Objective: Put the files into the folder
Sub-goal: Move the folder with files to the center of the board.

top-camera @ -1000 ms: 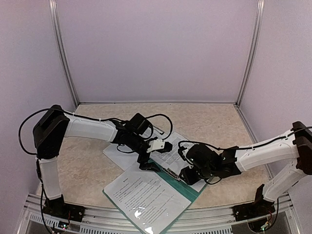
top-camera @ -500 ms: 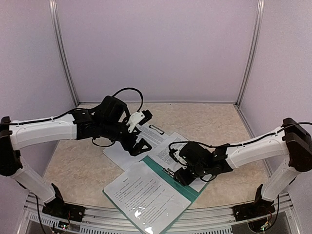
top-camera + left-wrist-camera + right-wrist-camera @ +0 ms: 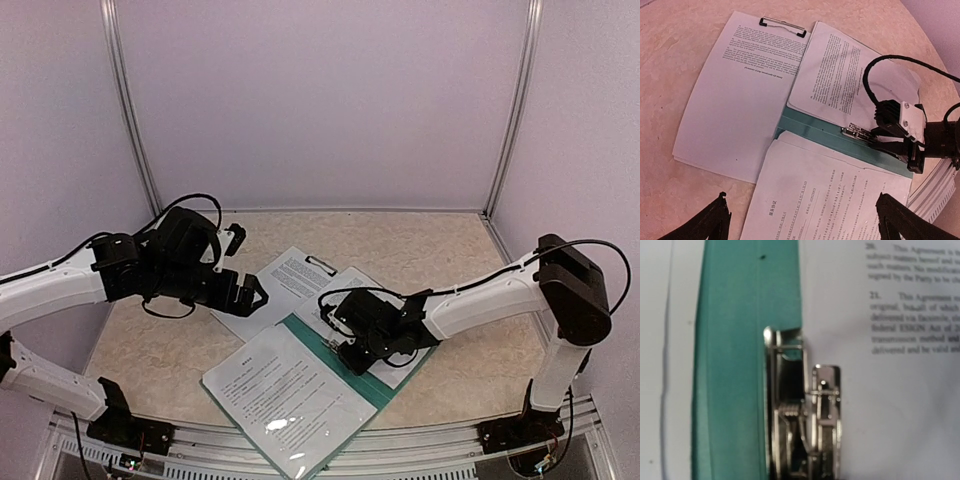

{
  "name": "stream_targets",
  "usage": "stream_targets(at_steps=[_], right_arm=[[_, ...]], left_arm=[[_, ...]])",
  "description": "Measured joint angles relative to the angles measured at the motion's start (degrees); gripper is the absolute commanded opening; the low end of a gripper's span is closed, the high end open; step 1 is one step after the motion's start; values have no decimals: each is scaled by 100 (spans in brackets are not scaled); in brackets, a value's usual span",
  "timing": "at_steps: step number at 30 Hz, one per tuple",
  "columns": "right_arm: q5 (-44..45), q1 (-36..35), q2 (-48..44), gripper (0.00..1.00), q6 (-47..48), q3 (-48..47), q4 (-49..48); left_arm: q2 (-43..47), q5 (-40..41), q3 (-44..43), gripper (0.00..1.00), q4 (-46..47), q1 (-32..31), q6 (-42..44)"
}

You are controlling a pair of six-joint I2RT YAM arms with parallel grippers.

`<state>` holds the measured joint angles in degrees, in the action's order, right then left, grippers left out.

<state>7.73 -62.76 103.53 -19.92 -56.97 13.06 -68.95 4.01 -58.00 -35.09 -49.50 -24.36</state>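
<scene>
The teal folder (image 3: pixel 345 357) lies open near the table's front. One printed file (image 3: pixel 272 392) rests on its near half and another file (image 3: pixel 377 292) on its far half. Its small metal clip (image 3: pixel 801 412) sits at the spine and fills the right wrist view, beside teal card (image 3: pixel 732 365) and a sheet (image 3: pixel 890 390). My right gripper (image 3: pixel 346 338) is right at this clip (image 3: pixel 857 131). Its black fingers (image 3: pixel 892 148) stand close together, and their grip is unclear. My left gripper (image 3: pixel 252 295) hovers left of the folder, open and holding nothing. Its fingers (image 3: pixel 715 222) frame the near file (image 3: pixel 825 200).
A pale clipboard (image 3: pixel 244 318) with a printed sheet (image 3: pixel 750 75) under its silver top clip (image 3: pixel 782 26) lies behind and left of the folder, partly under it. White walls and metal posts enclose the beige table (image 3: pixel 450 250). The near file overhangs the front rail (image 3: pixel 420 440).
My left arm has pulled back to the left, away from the folder. My right gripper has slid left together with the metal clip. The near file has shifted slightly left.
</scene>
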Motion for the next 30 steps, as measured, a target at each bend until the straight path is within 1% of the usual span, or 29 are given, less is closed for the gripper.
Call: stream_targets(at_steps=[7,12,18,19,20,24,27,28,30], right_arm=[[356,-22,52,14,-785,-105,109],[540,109,39,15,-1432,-33,-15],[734,404,92,14,-2100,68,-507],[780,446,127,15,-2190,68,-616],[835,479,162,19,-2277,66,-726],[933,555,262,40,-2481,46,-1010],[905,560,264,54,-2535,55,-1121],[911,560,249,61,-2500,55,-1128],[929,570,136,78,-2420,79,-1082]], left_arm=[[-142,402,151,99,-389,-87,-846],[-483,887,133,99,-603,-153,-1325],[-953,1449,94,99,-883,-321,-1998],[-988,1499,94,99,-903,-341,-2107],[-1005,1528,96,99,-907,-356,-2199],[-1003,1606,177,99,-835,-376,-2566],[-999,1528,273,99,-780,-243,-2771],[-999,1469,299,99,-756,-157,-2800],[-997,1239,413,99,-568,109,-2839]])
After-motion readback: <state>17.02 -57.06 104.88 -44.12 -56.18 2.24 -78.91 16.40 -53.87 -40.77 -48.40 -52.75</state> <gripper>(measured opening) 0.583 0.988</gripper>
